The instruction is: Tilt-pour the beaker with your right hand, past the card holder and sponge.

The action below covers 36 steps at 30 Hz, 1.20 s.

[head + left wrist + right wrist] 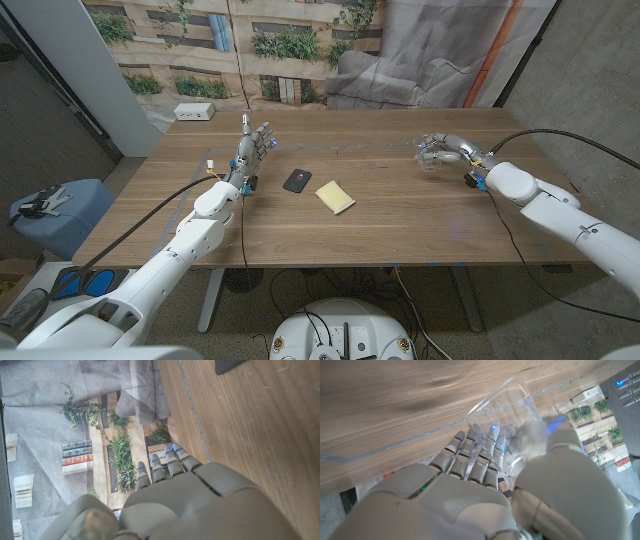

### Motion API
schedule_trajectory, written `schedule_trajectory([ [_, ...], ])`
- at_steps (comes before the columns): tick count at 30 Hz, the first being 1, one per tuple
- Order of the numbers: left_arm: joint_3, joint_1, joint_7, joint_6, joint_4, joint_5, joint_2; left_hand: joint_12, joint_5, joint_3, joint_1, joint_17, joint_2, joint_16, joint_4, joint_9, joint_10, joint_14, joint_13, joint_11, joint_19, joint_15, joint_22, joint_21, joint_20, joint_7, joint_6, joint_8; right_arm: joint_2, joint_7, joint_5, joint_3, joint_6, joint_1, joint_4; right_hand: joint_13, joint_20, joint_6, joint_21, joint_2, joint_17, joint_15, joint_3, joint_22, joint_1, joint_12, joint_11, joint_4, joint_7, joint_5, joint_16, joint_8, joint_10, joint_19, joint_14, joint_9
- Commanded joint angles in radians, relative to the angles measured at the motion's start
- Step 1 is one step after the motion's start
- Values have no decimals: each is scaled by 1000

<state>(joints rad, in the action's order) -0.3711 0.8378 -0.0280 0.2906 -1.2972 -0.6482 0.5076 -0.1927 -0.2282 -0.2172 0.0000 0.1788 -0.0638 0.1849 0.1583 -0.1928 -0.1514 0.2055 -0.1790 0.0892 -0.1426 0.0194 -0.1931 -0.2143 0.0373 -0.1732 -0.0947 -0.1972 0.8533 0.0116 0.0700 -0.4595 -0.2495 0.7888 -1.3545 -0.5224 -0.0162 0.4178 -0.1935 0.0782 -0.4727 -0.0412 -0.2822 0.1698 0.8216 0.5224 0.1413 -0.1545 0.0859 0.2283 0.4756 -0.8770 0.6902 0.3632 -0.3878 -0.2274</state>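
The robot's right hand [440, 150] grips a clear, thin-walled plastic beaker [432, 157] over the far right part of the wooden worktop [400, 225], fingers wrapped around one side of the vessel and the thumb closed against the other, as the right wrist view shows at close range [512, 435]. The beaker is held roughly upright rather than tipped: its long axis runs up and down between fingers and thumb, which reads as no pour under way at this moment. Whether anything is inside the beaker cannot be told from these pictures. The relation that matters lies to the robot's left of the held beaker: the flat yellow rectangular sponge [335, 197] and, just beside it further left, the small dark card holder [296, 180] sit near the worktop's centre, well apart from the right hand. The beaker's mouth points broadly upward, not toward that pair. The left hand [254, 147] is held roughly level above the left part of the worktop with its fingers apart and extended, holding nothing; it is nearer the card holder than the right hand is, but the beaker is wholly in the right hand's keeping.
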Motion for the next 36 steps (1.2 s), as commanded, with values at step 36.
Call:
schedule_trajectory([
  [36,0,0,-2,0,0,-1,0,-6,-4,-6,2,5,-26,5,-1,-3,-9,6,-3,-1,-8,1,-3,-7,8,-6,-3,-3,-285,260,50,-36,-350,-29,411,32,-5,53,4,-121,-2,-127,13,3,60,-57,46,-13,135,-13,-11,28,-16,-30,58,11],
])
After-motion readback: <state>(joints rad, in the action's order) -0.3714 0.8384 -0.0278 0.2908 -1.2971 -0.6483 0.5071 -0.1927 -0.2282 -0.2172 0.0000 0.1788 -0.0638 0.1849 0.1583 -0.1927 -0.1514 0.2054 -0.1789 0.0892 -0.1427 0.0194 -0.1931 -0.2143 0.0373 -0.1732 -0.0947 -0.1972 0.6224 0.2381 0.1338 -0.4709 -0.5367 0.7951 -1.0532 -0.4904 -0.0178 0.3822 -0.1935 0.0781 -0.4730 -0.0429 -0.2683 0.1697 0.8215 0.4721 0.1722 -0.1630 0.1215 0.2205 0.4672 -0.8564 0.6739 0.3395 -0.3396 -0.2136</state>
